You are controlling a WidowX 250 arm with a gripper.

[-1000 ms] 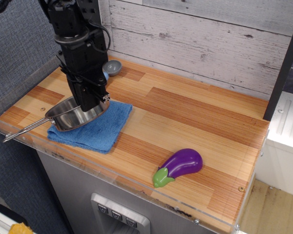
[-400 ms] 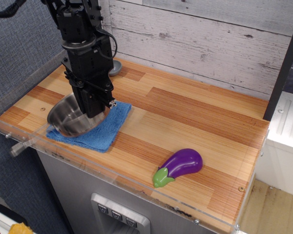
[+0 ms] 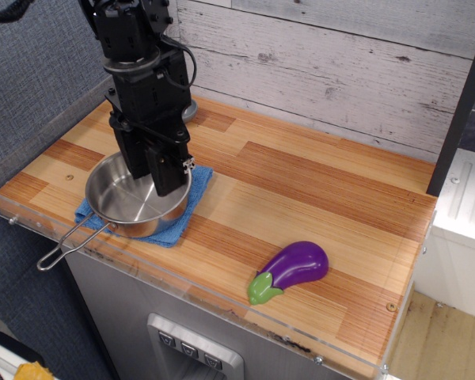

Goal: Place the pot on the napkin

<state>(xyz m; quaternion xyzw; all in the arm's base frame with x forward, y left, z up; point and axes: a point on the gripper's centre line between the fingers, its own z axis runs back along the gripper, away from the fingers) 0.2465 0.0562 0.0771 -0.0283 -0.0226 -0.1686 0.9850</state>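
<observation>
The pot [image 3: 136, 199] sits level over the napkin [image 3: 191, 194], covering nearly all of it so only blue corners and an edge peek out, with the wire handle [image 3: 70, 244] sticking off past the counter's front lip, which looks like the placement the task wants. The gripper [image 3: 168, 184] reaches down at the pot's far rim, seemingly pinching that wall, though I cannot tell for sure whether the claw is clamped or loosened. The pot itself is empty, bare shiny steel inside.
</observation>
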